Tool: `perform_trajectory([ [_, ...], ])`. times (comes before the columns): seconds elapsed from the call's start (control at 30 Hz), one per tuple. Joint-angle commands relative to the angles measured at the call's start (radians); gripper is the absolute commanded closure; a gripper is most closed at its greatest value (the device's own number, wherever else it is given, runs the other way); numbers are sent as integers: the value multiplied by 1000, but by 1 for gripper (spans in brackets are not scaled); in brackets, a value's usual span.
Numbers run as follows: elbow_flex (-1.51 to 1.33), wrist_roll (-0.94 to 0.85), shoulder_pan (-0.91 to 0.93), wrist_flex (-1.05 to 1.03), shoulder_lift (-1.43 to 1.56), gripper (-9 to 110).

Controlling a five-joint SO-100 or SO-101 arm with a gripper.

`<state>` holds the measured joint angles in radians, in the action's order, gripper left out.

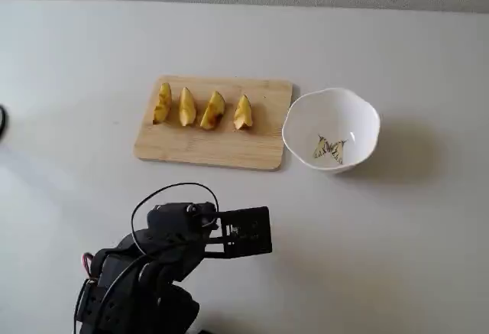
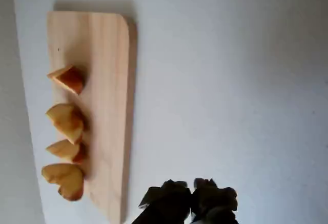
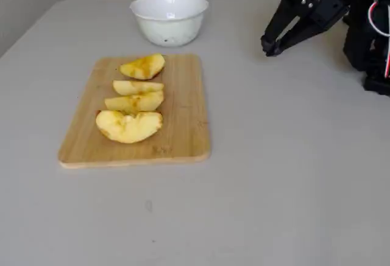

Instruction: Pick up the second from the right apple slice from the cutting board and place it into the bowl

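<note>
White bowl (image 1: 331, 129) holds no fruit; apple slice (image 1: 213, 111) on cutting board (image 1: 214, 144); gripper (image 3: 271, 48) closed, empty.

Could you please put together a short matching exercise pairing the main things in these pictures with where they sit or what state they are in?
Things:
1. apple slices
2. bowl
3. board
4. hand

Descriptions:
A. empty, white, beside the board
B. in a row on the board
C. off the board, holding nothing
D. flat on the table, carrying fruit

Pairs: 1-B, 2-A, 3-D, 4-C
</note>
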<state>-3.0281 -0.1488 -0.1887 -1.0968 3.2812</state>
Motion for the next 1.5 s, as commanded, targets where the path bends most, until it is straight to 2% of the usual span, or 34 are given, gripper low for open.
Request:
perform_trajectory([
  [0.0,5,5,0,18,11,101],
  [0.6,3,-35,-38,20,11,101],
  [0.83,-35,-6,-43,166,11,101],
  [1.0,43,-238,-41,204,6,102],
  [1.07,132,-402,-101,179,-94,101],
  [1.13,281,-457,-138,181,-322,99],
  [1.27,790,-485,-138,57,-936,96],
  [1.47,1364,-540,-195,-178,-1440,80],
])
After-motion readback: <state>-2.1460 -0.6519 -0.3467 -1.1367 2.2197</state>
